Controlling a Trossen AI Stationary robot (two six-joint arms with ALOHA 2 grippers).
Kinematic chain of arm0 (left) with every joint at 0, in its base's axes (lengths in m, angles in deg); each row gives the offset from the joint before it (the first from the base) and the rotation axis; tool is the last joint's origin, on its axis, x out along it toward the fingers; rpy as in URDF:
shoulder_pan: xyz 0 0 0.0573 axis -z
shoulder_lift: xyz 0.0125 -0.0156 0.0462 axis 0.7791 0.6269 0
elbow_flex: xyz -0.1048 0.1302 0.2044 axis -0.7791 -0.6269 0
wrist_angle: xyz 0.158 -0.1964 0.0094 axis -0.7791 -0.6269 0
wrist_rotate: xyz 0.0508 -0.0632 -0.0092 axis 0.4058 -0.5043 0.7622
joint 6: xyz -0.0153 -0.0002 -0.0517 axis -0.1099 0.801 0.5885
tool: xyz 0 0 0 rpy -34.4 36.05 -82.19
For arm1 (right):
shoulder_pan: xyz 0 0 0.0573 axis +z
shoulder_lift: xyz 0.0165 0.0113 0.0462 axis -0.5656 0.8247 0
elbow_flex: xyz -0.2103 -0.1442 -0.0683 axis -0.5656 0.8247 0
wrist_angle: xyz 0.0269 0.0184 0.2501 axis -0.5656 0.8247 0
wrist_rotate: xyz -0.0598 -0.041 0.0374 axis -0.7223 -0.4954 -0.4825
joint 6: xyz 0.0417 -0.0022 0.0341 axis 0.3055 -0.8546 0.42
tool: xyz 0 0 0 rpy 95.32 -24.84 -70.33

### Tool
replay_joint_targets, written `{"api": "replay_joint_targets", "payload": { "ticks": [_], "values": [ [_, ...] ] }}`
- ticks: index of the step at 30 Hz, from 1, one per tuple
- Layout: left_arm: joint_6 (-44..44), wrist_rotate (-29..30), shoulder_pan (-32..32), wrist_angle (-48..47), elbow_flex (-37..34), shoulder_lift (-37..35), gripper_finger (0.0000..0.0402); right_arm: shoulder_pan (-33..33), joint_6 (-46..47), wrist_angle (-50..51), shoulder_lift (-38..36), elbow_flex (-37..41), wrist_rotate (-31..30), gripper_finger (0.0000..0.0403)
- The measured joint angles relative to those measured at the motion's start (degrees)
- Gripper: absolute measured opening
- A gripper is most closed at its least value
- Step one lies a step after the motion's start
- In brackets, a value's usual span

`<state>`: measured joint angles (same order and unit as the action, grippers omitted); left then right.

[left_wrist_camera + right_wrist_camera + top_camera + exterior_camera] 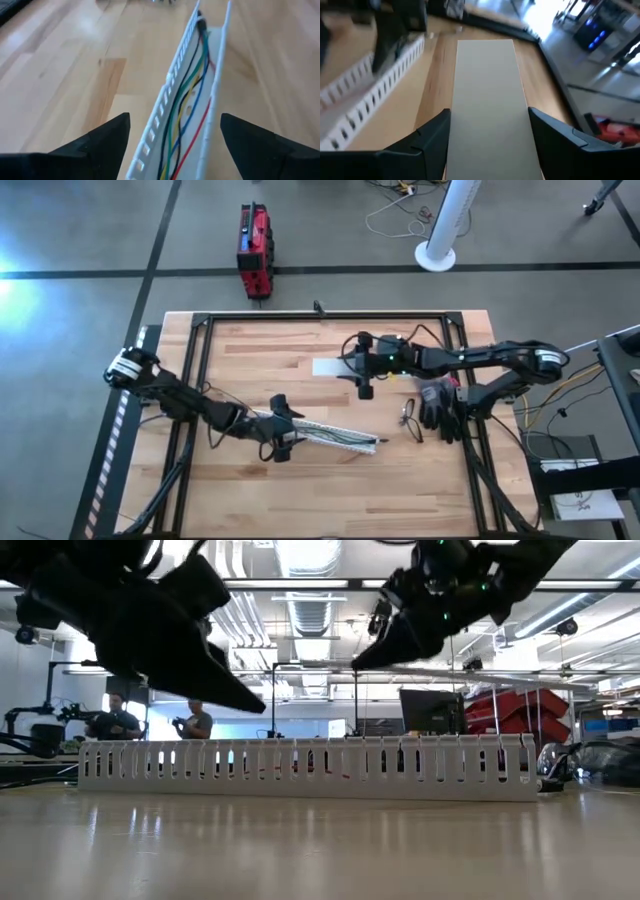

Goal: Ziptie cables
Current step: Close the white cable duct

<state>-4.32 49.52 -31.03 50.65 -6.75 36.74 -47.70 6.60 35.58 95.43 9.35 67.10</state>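
**Left gripper spread over the cable duct, right gripper holding its cover**

The slotted white cable duct (335, 438) is seen lying on the wooden table (240, 500), near the middle and towards the front edge, angled slightly across the boards. In the left wrist view its channel is open at the top, and loose coloured wires (187, 107) — green, yellow, blue, red and black — are laid along the inside. A flat grey cover strip (490, 105) is held apart from the duct, farther back above the table.

The duct is judged to be light and thin-walled: stiff along its length, but with slotted sides that would flex if pinched hard. It would best be taken across both walls, near one end, where the wires are not crushed. The wires themselves are soft and slippery and would need to be gathered into a bundle before any tie could be drawn round them. The cover strip is thin and flat, and is held by its long edges.

The left gripper (175, 145) is held over one end of the duct with its fingers well apart, one on each side of the channel; no contact with the walls can be made out, and nothing is held. The right gripper (490, 137) is closed on the cover strip, holding it.

No zip tie can be identified on the table.
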Motion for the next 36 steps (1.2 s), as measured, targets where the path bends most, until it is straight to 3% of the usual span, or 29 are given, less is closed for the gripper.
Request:
{"api": "replay_joint_targets", "payload": {
  "ticks": [8,12,17,27,36],
  "values": [
    [-0.46,-8.99,-3.81,0.53,2.06,6.19,0.0298,2.36,2.78,2.69,1.07,-2.71,0.63,0.0220],
    [-0.47,-9.01,-4.37,-0.88,4.50,10.50,0.0299,4.26,4.85,5.44,1.12,-3.17,0.42,0.0220],
    [6.93,-9.44,-6.17,-7.57,6.46,13.58,0.0286,7.20,5.60,9.18,1.12,-3.15,0.22,0.0220],
    [8.45,-9.96,-5.58,-9.11,2.23,9.47,0.0261,10.54,6.15,8.93,3.99,-2.25,0.18,0.0220],
    [8.06,-9.39,-5.58,-11.27,-2.34,2.60,0.0275,10.99,6.74,1.52,11.83,-2.08,0.62,0.0220]
  ]
}}
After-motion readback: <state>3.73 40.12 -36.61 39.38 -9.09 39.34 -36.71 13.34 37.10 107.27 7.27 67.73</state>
